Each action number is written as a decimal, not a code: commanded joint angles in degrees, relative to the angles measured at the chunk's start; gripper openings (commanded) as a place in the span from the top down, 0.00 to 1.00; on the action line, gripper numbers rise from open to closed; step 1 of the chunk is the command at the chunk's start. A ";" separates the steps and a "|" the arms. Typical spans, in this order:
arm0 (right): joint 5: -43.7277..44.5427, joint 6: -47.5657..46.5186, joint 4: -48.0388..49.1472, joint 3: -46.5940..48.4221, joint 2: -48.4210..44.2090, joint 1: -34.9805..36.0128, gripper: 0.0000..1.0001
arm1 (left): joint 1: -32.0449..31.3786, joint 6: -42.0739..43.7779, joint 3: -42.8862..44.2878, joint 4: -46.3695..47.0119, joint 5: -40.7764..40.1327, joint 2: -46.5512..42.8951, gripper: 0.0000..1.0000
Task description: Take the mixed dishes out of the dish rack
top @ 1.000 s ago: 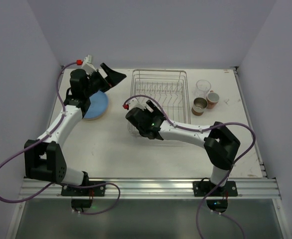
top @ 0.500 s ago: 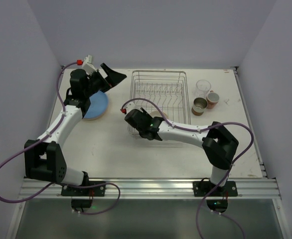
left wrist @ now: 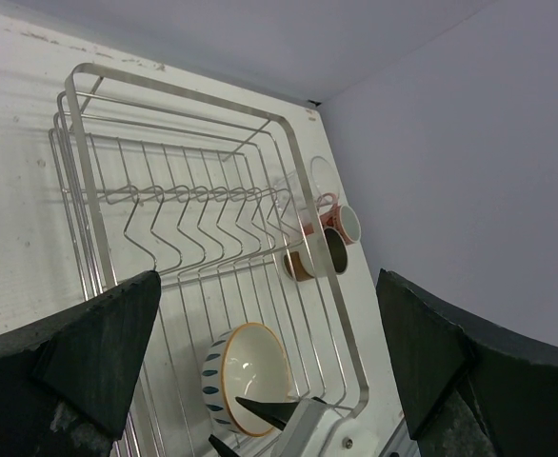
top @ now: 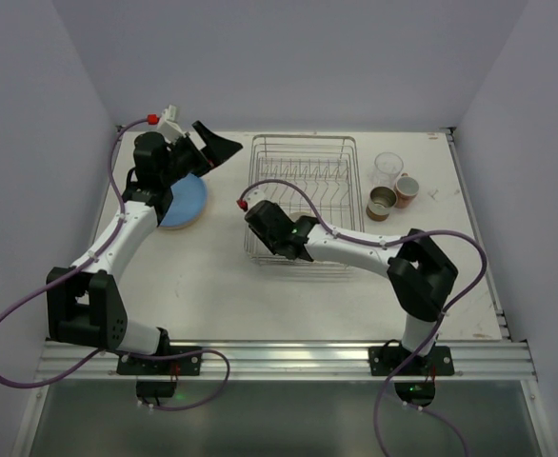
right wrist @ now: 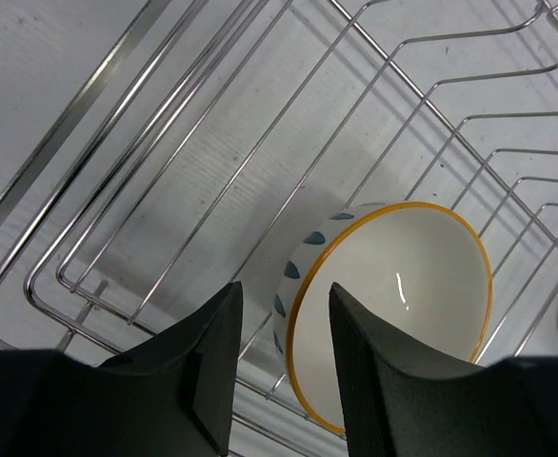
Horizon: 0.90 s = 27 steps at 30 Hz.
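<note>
The dish rack [top: 303, 143] [left wrist: 184, 90] [right wrist: 69, 111] stands at the table's back centre. Inside it, in the middle of the near half, a cream bowl [left wrist: 241, 371] [right wrist: 403, 286] with an orange rim and blue marks lies tilted on the wires. My right gripper [top: 279, 233] [right wrist: 284, 295] [left wrist: 260, 414] is closing on the bowl's rim, one finger inside and one outside. In the top view its wrist hides the bowl. Up at the back left, above a blue plate [top: 189, 202], my left gripper [top: 212, 148] [left wrist: 268, 281] hangs wide open and holds nothing.
Right of the rack stand a clear glass tumbler [top: 388, 168] [left wrist: 322, 176] and two reddish-brown cups [top: 407, 188] [top: 382, 203] [left wrist: 341, 224]. The rack's upright tines [top: 308, 176] run across its middle. Grey walls close in the table on three sides.
My right gripper has narrowed from wide open onto the bowl's rim, and its wrist has shifted a little over the rack's near left corner. The left arm has not moved.
</note>
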 commanded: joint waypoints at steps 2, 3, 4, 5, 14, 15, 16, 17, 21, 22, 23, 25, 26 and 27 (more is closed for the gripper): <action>-5.24 3.04 -1.01 0.96 -0.05 -1.60 0.56 | 0.41 0.67 0.45 1.36 2.05 -1.42 0.00; -6.46 3.91 -0.92 0.87 -0.14 -1.95 0.55 | 0.41 0.76 0.45 0.93 1.97 -1.51 0.00; -7.26 4.27 -0.92 0.70 -0.14 -2.39 0.56 | 0.41 0.94 0.45 0.84 1.88 -1.60 0.00; -8.05 4.71 -0.92 0.52 -0.31 -3.35 0.57 | 0.41 1.11 0.45 0.57 1.79 -1.69 0.00; -12.54 6.56 1.19 -2.91 -2.69 -6.61 0.83 | 0.76 2.43 0.10 -1.09 0.12 -3.88 0.00; -12.54 6.64 1.19 -3.08 -2.69 -6.79 0.85 | 0.85 2.61 0.10 -1.27 -0.23 -4.32 0.00; -12.54 6.73 1.28 -3.26 -2.86 -6.96 0.88 | 0.94 2.87 0.19 -1.54 -0.49 -4.50 0.00; -12.19 6.82 1.37 -3.35 -3.04 -7.05 0.98 | 1.11 3.05 0.10 -2.06 -0.58 -4.76 0.00; -10.61 6.82 1.63 -3.61 -4.18 -7.05 1.00 | 1.29 3.84 -0.69 -2.94 -1.64 -6.17 0.00; -10.17 6.73 1.63 -3.52 -4.53 -7.05 1.00 | 1.29 4.19 -1.21 -3.03 -1.99 -6.43 0.00; -9.12 6.38 1.63 -3.26 -5.14 -7.05 1.00 | 1.29 4.36 -1.48 -3.12 -2.16 -6.87 0.00; -7.80 6.03 1.28 -2.30 -5.76 -7.14 1.00 | 1.38 5.15 -1.92 -3.47 -2.69 -7.22 0.00; -7.27 5.59 0.93 -1.86 -6.63 -7.05 1.00 | 1.38 5.51 -2.01 -4.34 -2.95 -7.57 0.00; -6.92 5.42 0.58 -0.90 -7.17 -7.31 1.00 | 1.38 5.86 -2.01 -4.70 -3.04 -7.75 0.00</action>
